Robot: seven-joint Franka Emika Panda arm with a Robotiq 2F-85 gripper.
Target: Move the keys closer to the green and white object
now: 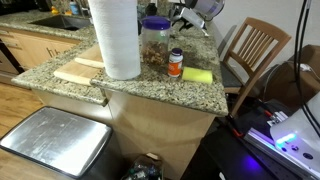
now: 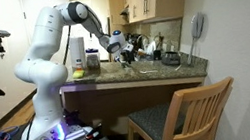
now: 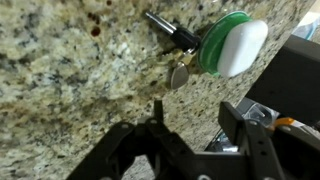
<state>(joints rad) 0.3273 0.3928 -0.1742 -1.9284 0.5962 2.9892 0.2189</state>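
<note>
The keys [image 3: 176, 42] lie on the speckled granite counter [image 3: 70, 60] in the wrist view: a dark key, a small silver piece, and a round green-rimmed white tag [image 3: 232, 46] beside them. My gripper [image 3: 196, 115] is open and empty, hovering above the counter just short of the keys. A flat yellow-green sponge block [image 1: 197, 75] lies near the counter's front edge next to the small orange bottle [image 1: 176, 63]. In both exterior views my gripper [image 1: 185, 16] [image 2: 117, 47] is over the far part of the counter. I cannot make out the keys there.
A tall paper towel roll [image 1: 116, 38] and a clear jar of nuts [image 1: 155, 45] stand between the sponge and the far counter. A wooden board [image 1: 78, 72] lies beside the roll. A wooden chair [image 1: 255, 48] stands by the counter end. Clutter fills the back counter [image 2: 153, 55].
</note>
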